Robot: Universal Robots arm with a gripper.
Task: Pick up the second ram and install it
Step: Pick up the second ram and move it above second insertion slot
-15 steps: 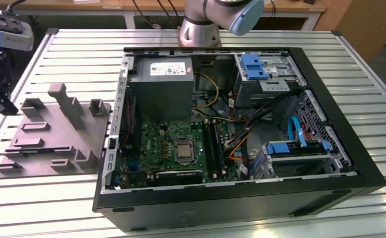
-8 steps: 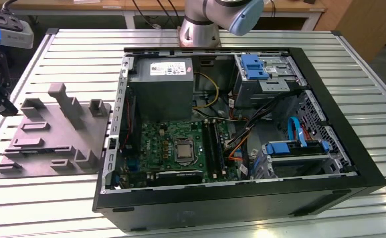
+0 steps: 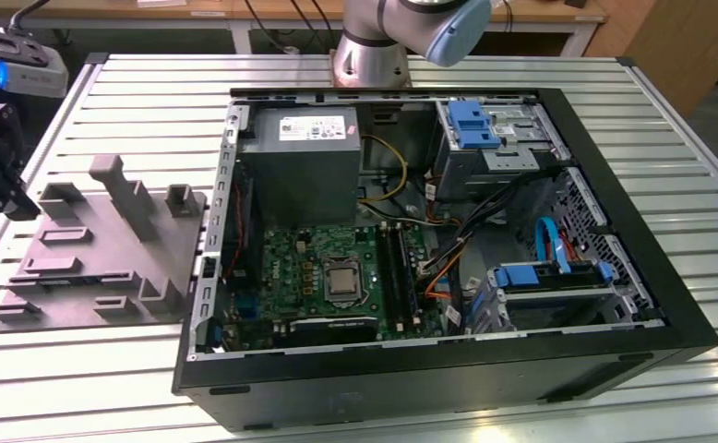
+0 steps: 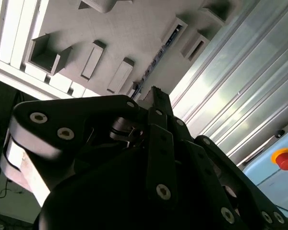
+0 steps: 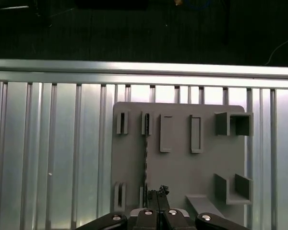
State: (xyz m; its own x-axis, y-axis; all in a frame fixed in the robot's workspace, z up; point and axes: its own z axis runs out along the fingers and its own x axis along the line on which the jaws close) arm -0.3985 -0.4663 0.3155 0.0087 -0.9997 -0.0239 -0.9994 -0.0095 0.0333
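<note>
Memory stick [image 5: 145, 158] sits on edge in a slot of the gray holder tray [image 5: 182, 167]. I see the gripper [image 5: 157, 193] pinched closed, tips well above the tray, clear of the stick. The tray lies on the slatted table [image 3: 113, 83], to the exterior view's left of the open PC case [image 3: 458, 378].

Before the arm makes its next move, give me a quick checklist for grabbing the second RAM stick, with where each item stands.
1. Second ram standing on edge in the gray fixture: ok.
2. Claw open for a grasp: not ok, it is shut.
3. Claw centred on the second ram: not ok, it sits well above it.
4. Computer case open: ok.
5. Free memory slot on the motherboard: cannot tell.
</note>
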